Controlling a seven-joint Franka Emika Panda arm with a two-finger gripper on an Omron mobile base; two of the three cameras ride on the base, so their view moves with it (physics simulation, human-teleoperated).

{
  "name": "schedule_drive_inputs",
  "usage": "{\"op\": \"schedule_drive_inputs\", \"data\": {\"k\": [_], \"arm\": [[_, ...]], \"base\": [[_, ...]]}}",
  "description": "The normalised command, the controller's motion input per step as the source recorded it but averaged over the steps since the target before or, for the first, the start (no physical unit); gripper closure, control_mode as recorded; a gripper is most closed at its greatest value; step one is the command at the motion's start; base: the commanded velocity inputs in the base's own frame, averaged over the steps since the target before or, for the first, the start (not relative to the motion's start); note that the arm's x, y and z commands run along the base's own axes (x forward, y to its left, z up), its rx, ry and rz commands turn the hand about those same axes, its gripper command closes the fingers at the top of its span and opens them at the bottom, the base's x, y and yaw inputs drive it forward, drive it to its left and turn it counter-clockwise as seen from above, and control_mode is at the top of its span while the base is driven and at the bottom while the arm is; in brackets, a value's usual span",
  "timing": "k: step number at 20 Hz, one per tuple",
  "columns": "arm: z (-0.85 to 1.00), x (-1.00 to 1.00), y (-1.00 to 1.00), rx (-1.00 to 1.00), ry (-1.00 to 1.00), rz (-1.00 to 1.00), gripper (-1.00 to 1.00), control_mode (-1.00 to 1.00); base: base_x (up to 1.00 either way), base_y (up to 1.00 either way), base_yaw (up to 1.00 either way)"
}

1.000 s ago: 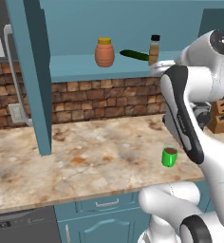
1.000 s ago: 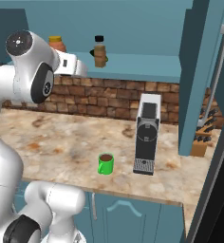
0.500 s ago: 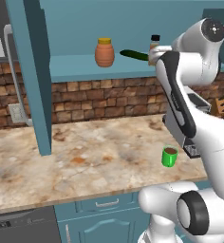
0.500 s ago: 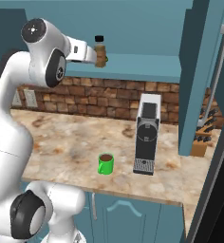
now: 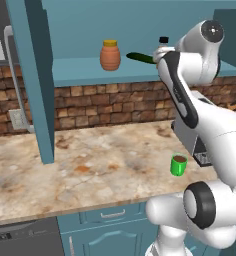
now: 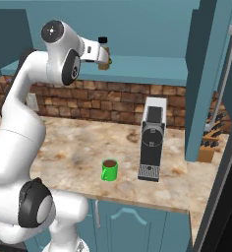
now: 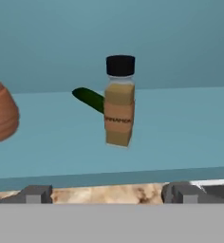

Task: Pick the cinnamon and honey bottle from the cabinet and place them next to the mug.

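Note:
The cinnamon point(image 7: 119, 102), a slim tan jar with a black cap, stands upright on the shelf of the teal cabinet point(image 7: 180, 128). My gripper point(image 7: 108, 193) is open just in front of the shelf edge. The jar lies straight ahead between the two fingertips point(image 7: 35, 193), still some way beyond them. In the right base view the hand is level with the cinnamon point(image 6: 104, 58). The honey bottle point(image 5: 110, 55), a squat orange jar with a yellow lid, stands further left on the same shelf. Down on the counter sits the green mug point(image 5: 179, 165), also seen as the mug point(image 6: 109, 170).
A dark green cucumber point(image 7: 88, 99) lies on the shelf just behind and left of the cinnamon. A grey coffee machine point(image 6: 151, 138) stands right of the mug, with a knife block point(image 6: 206, 147) beyond it. Tall teal cabinet doors hang open above the marble counter point(image 5: 90, 170).
The arm has swung up and in toward the shelf, bringing the hand to the height of the cinnamon. The jaws stay wide apart. Nothing on the shelf or counter has moved.

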Motion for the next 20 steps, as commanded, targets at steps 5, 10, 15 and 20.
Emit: {"op": "schedule_drive_inputs", "data": {"k": [5,10,15,20], "arm": [[0.00,0.19,-0.10,0.00,0.00,0.00,-1.00,-1.00],[-0.04,0.20,-0.07,0.00,0.00,-0.01,-1.00,-1.00],[-0.16,0.30,0.00,0.00,0.00,-0.03,-1.00,-1.00],[-0.13,0.30,0.00,0.00,0.00,-0.02,-1.00,-1.00]], "base": [[0.00,0.00,0.00],[0.00,0.00,0.00],[0.00,0.00,0.00],[0.00,0.00,0.00]]}}
